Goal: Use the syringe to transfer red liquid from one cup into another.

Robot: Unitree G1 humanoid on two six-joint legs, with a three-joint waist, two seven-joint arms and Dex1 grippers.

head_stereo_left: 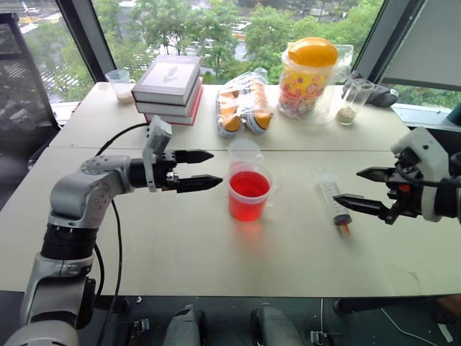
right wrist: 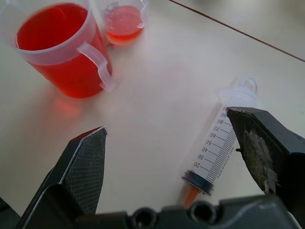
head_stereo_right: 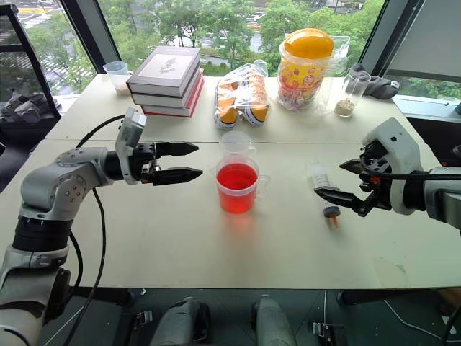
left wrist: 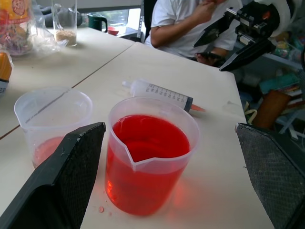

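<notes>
The wider clear cup (head_stereo_left: 249, 193) with a side handle stands mid-table, about two-thirds full of red liquid (left wrist: 150, 138). Just behind it is the narrower clear cup (head_stereo_left: 243, 151), with a thin layer of red liquid at its bottom (right wrist: 123, 21). The syringe (head_stereo_left: 333, 202) lies flat on the table to the right of the cups, orange tip toward the near edge. My left gripper (head_stereo_left: 216, 168) is open, held level to the left of the wider cup and pointing at it. My right gripper (head_stereo_left: 346, 186) is open, hovering just right of the syringe, which it does not touch.
Along the far half of the table stand a stack of books (head_stereo_left: 169, 88), a bag of snacks (head_stereo_left: 243, 107), an orange-lidded jar (head_stereo_left: 308, 68), a tall glass with beige grains (head_stereo_left: 351, 102) and a small cup (head_stereo_left: 120, 83). A person in a white shirt (left wrist: 186, 24) sits beyond the table's right end.
</notes>
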